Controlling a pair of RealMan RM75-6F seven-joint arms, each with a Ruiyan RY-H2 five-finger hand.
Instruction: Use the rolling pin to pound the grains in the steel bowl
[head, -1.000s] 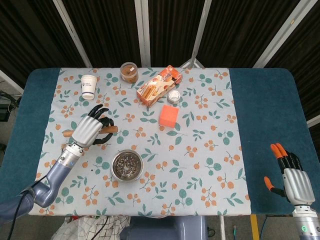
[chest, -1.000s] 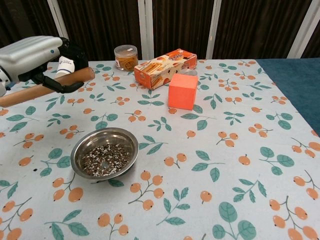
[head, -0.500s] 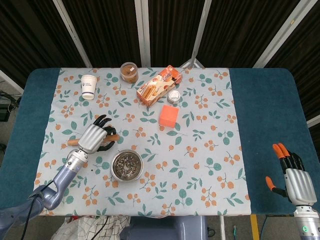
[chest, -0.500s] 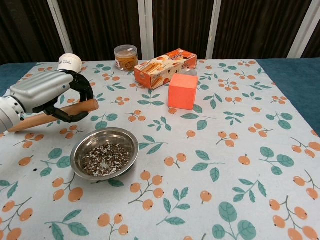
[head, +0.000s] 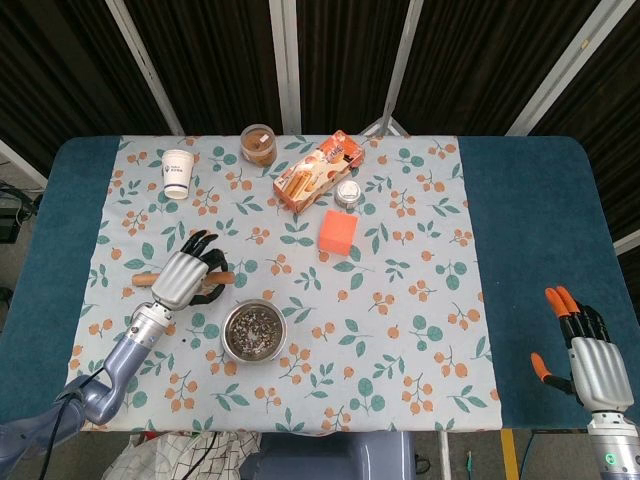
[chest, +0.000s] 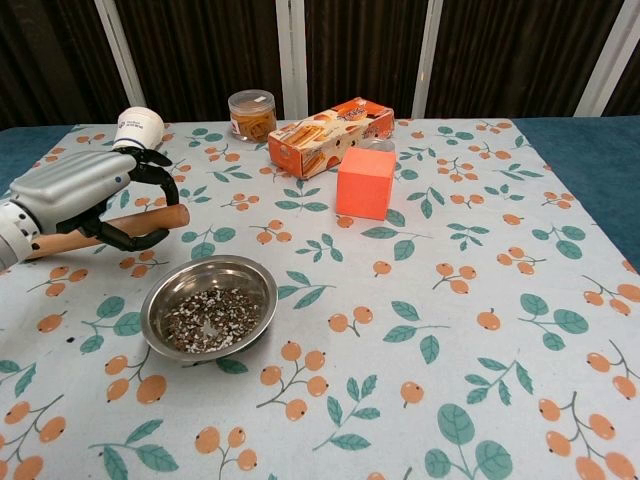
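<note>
The steel bowl (head: 253, 331) (chest: 208, 306) holds dark and pale crushed grains and sits near the table's front left. Just behind and left of it lies the wooden rolling pin (head: 226, 276) (chest: 175, 216), low by the cloth, pointing left to right. My left hand (head: 183, 275) (chest: 70, 190) is wrapped round the pin near its right end, fingers arched loosely over the top and thumb under it. Both ends of the pin stick out of the hand. My right hand (head: 585, 350) hovers far right over the blue cloth, holding nothing, fingers spread; the chest view does not show it.
Along the back stand a paper cup (head: 177, 172) (chest: 138, 125), a clear jar (head: 259, 145) (chest: 251, 113) and an orange snack box (head: 318, 170) (chest: 330, 133). An orange cube (head: 338, 232) (chest: 366, 182) and a small tin (head: 348, 193) sit mid-table.
My left hand has come down with the rolling pin, from higher above the table to just over the cloth beside the bowl. Its fingers have loosened. The right hand barely moved.
</note>
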